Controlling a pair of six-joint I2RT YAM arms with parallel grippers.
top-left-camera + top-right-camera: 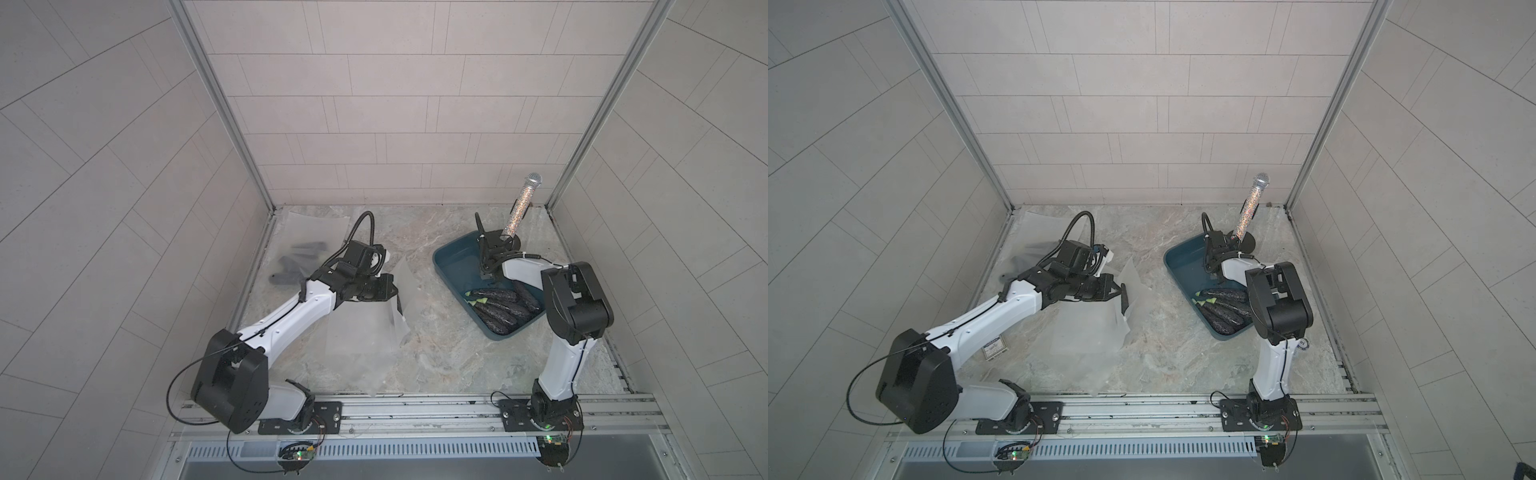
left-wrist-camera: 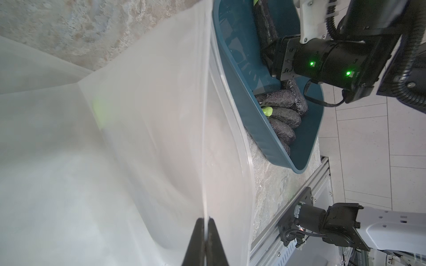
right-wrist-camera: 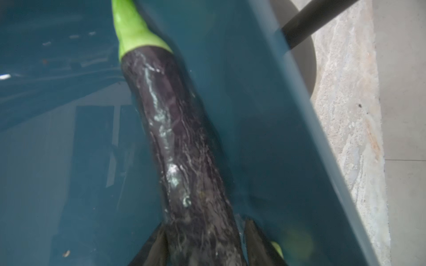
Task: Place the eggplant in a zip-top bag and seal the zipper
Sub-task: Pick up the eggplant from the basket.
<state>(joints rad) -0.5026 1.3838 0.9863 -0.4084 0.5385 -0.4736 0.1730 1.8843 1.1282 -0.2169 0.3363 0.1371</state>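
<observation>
Left claw [image 2: 205, 220]: fingers pressed tight together, pinching the top edge of the clear zip-top bag [image 2: 149, 119]. The edge runs straight out ahead of the fingertips, and the rest of the bag sags to one side of the claw onto the tabletop [image 1: 436, 357]. In both top views the bag spreads from this claw back toward its arm's base. Right claw [image 3: 206, 224]: about half open and reaching down inside the blue bin [image 1: 453, 257], one finger on either side of an eggplant [image 3: 179, 149]. A thin gap shows at one finger; I cannot tell whether the eggplant is actually gripped. The eggplant runs forward from between the fingers, its green stem at the far end, with the bin floor below it. More eggplants [image 1: 498, 309] lie heaped in the bin behind this claw, toward its arm's base. A glittery microphone [image 1: 524, 199] stands just outside the bin, beyond the right claw. Another clear bag [image 1: 307, 249] holding dark shapes lies behind the left claw, on the side away from the bin.
</observation>
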